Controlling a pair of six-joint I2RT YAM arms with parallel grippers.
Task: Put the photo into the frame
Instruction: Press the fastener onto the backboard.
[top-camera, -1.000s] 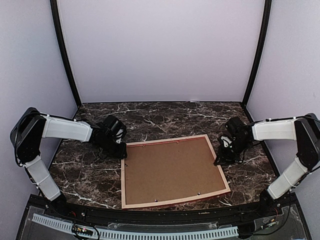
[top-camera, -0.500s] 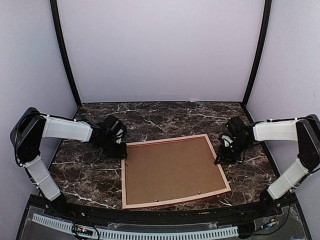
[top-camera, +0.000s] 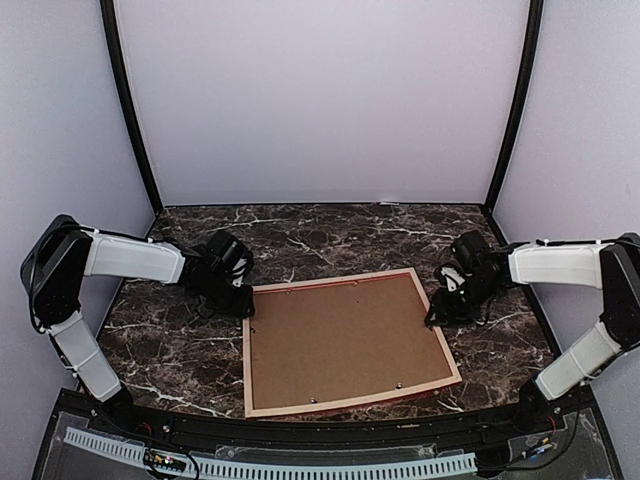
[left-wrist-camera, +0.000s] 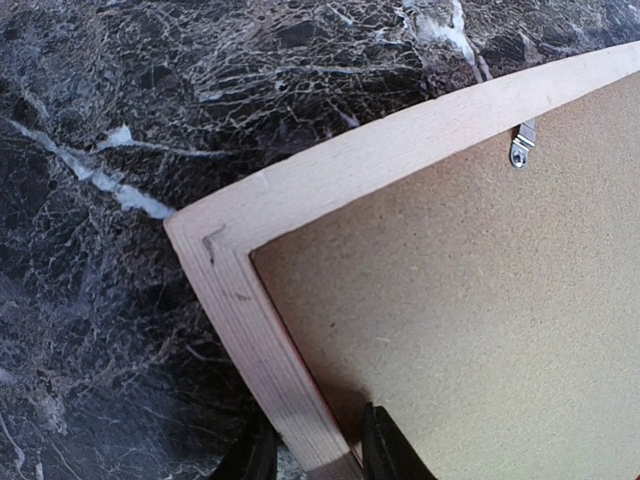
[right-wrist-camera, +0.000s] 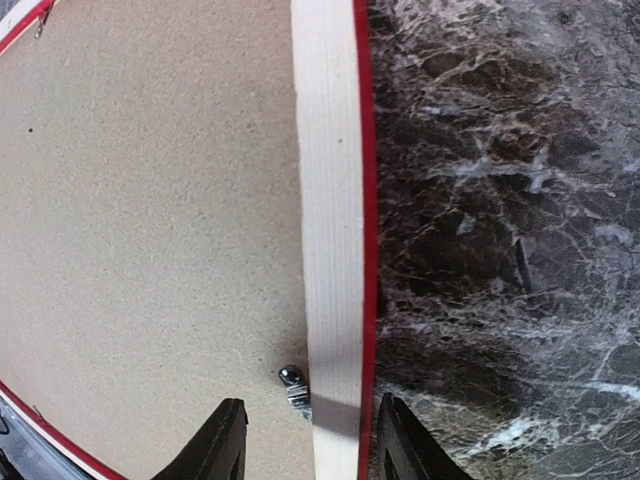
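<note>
While L pincer grips the frame, R pincer straddles its rail, jaws apart

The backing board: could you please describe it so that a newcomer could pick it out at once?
On the dark marble table a large frame lies face down. The backing board is the plain brown panel filling it, unlike the pale wood bordering it.

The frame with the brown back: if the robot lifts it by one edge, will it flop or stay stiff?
The frame probably stays stiff: its rails look like solid wood. It lies flat, so it shouldn't roll or tip. Pushed, it would likely slide on the smooth marble table.
</note>
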